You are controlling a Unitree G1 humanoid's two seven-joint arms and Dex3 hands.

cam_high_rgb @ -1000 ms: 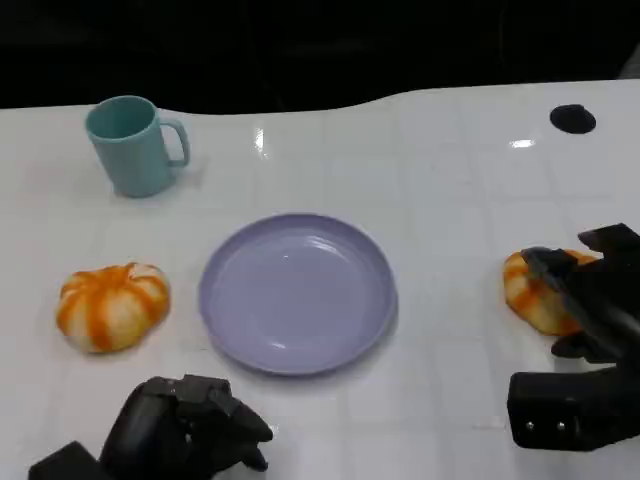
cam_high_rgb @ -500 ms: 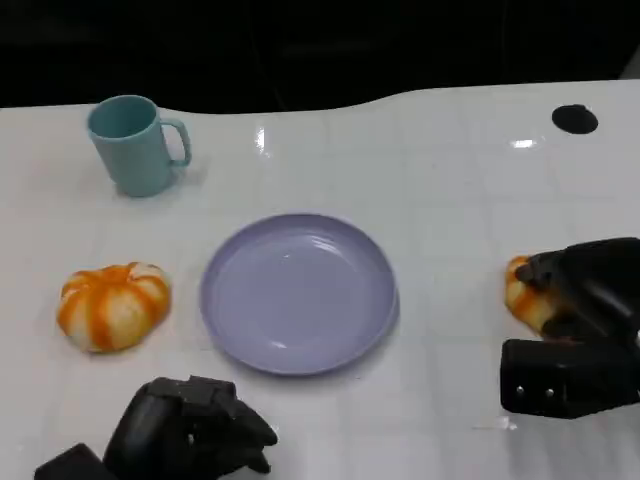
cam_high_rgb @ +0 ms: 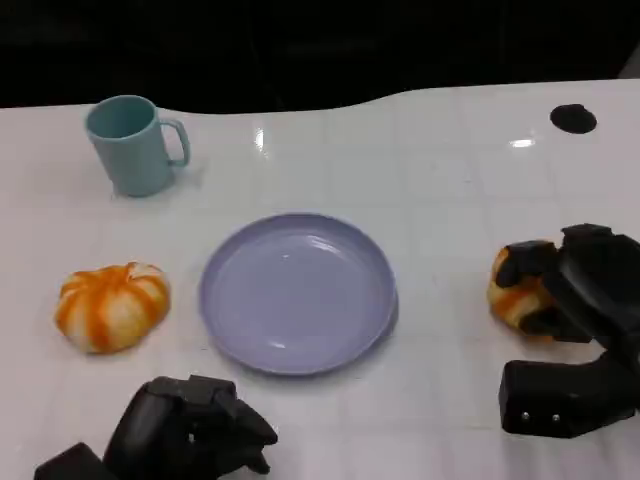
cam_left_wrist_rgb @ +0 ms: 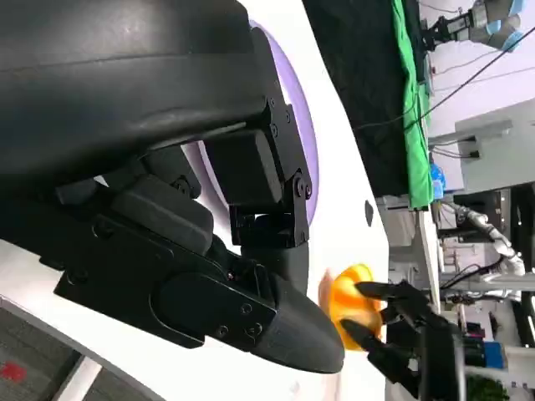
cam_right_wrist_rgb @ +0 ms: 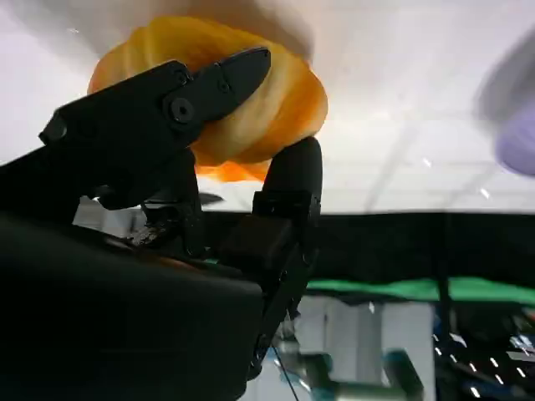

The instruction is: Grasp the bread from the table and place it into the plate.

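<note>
- Around the bread point(cam_high_rgb: 512, 294), at the table's point(cam_high_rgb: 450, 160) right side, my right hand point(cam_high_rgb: 585, 290) has its fingers point(cam_right_wrist_rgb: 209, 92) wrapped, gripping it.
- Near the front edge, my left hand point(cam_high_rgb: 190, 430) rests with fingers curled in, holding nothing.
- Between them sits the purple plate point(cam_high_rgb: 298, 293); a second bun point(cam_high_rgb: 111, 305) lies left of it, a teal mug point(cam_high_rgb: 134, 145) behind.

Orange-and-white striped bread bun point(cam_high_rgb: 508, 293): right side hidden behind black right hand point(cam_high_rgb: 575, 285), only left part shows.
Right hand: cut by frame's right edge, head view.
Black left hand point(cam_high_rgb: 190, 430): cut off at bottom edge; holds nothing.
Lilac round plastic plate point(cam_right_wrist_rgb: 520, 138): blurred sliver, right wrist view.
</note>
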